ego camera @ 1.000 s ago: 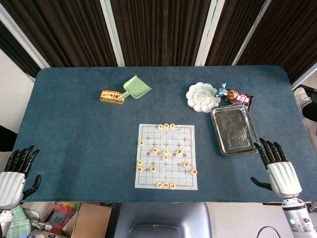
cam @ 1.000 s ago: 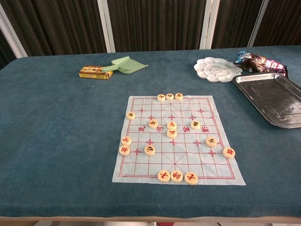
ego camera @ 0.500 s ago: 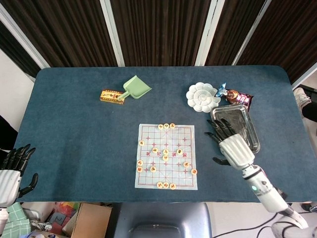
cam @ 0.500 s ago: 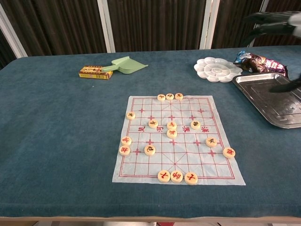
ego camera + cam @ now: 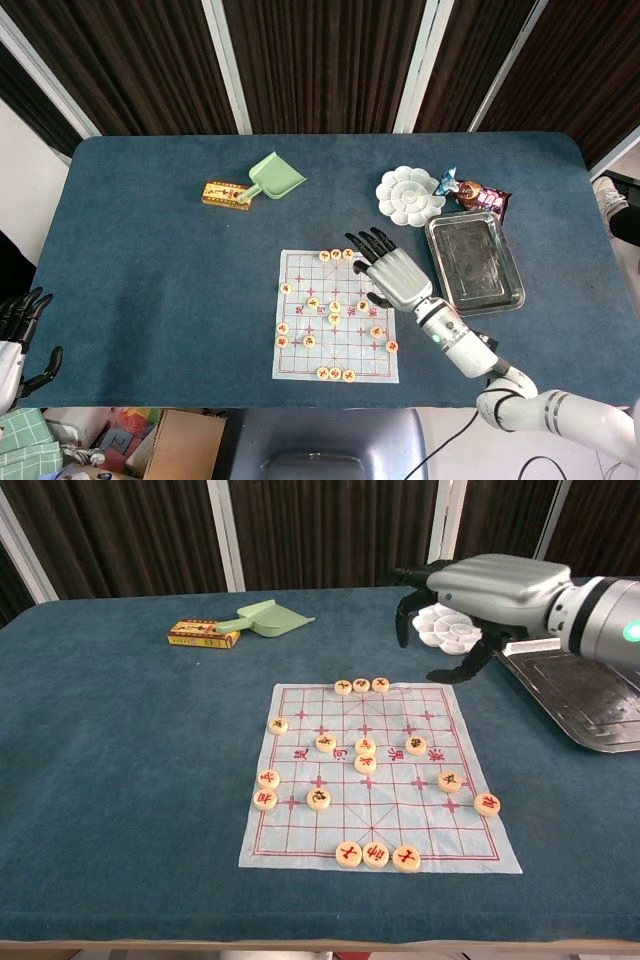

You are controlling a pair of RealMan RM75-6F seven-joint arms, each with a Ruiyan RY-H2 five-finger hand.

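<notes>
Steel tray point(image 5: 475, 263) lies bare; right hand point(image 5: 392, 272) hovers over the chessboard point(image 5: 336, 316), fingers spread, holding nothing

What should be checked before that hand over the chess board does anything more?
1. Right hand holds nothing, fingers apart: ok.
2. Right hand above the board, clear of the pieces: ok in the chest view.
3. Pieces lie flat on the board, none tipped: ok.
4. Which piece sits nearest the fingertips: the top row of three, though the exact one: cannot tell.
5. Tray and palette clear of the arm's path: ok.
6. Left hand off the table at the edge: ok.
</notes>
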